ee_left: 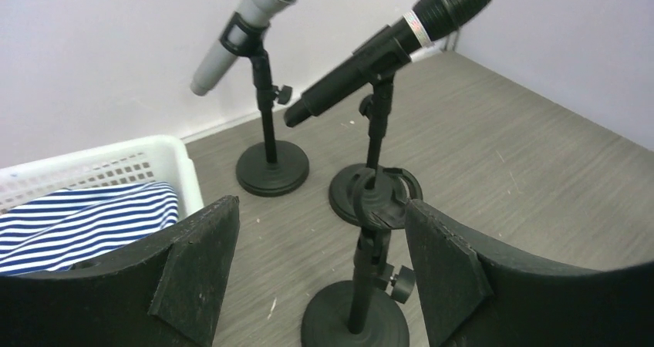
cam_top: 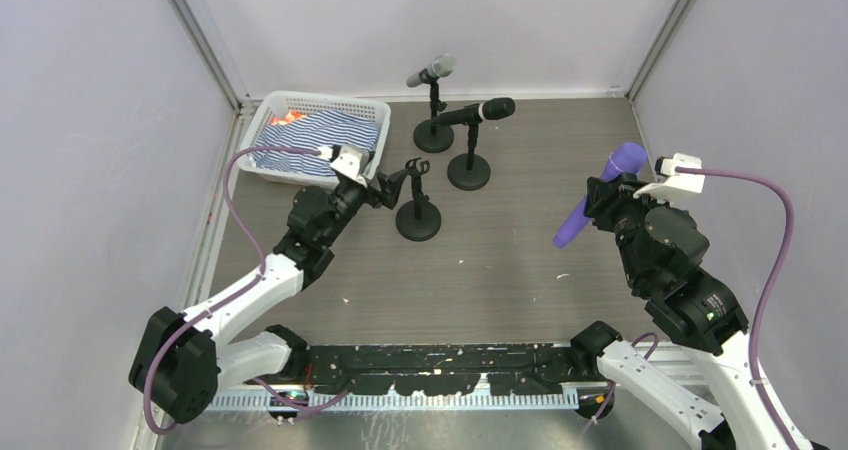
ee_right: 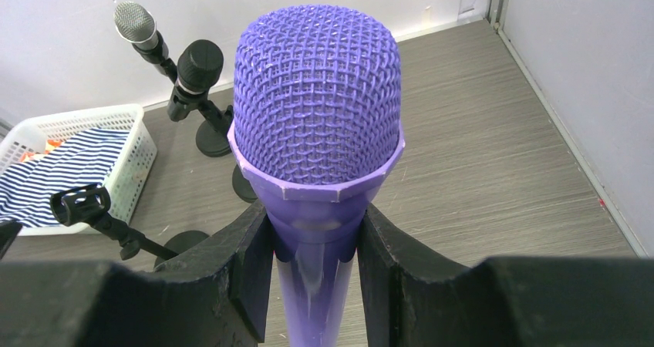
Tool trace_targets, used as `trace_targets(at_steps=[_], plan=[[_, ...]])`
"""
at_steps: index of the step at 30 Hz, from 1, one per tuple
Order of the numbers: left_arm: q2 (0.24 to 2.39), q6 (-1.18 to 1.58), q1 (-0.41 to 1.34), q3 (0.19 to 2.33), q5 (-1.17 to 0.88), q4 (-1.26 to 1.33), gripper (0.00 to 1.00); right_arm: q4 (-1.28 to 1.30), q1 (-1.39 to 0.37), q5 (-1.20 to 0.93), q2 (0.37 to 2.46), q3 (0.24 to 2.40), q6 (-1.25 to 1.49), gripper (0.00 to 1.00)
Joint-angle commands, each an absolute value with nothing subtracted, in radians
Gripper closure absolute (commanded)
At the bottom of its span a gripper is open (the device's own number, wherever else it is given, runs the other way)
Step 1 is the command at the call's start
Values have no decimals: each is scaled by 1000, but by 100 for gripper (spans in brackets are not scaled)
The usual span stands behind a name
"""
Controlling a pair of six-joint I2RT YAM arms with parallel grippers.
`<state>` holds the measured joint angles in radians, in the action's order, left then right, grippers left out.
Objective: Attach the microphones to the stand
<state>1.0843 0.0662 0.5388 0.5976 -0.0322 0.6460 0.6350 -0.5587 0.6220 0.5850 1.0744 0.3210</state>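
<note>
Purple microphone (cam_top: 600,195) gripped in the air, well to the right of the empty stand (cam_top: 418,210).

In the right wrist view the microphone's tail is cut off at the bottom edge, and the empty stand's round base is likewise clipped in the left wrist view. Whether anything touches the stand's clip cannot be made out. The purple microphone has a domed woven-mesh head above a smooth, glossy tapered body. The right gripper (cam_top: 605,202) clamps its flat black pads on the body just below the head, with the arm raised and the tail slanting down toward the stand. The left gripper (cam_top: 385,192) reaches in from the stand's left with its fingers spread wide, and the black C-shaped clip shows between them. Behind the stand, a silver microphone (cam_top: 431,70) and a black microphone (cam_top: 480,112) sit clipped on their own stands.
</note>
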Motion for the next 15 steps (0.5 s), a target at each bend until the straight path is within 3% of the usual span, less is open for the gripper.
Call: trace_targets(at_steps=[1,15], plan=[[1108,38,534,647,-117,626,21,594,-554,623,583,1089,332,96],[1153,20,533,700,-159,580,23,596,-554,627,581,1086,334,96]])
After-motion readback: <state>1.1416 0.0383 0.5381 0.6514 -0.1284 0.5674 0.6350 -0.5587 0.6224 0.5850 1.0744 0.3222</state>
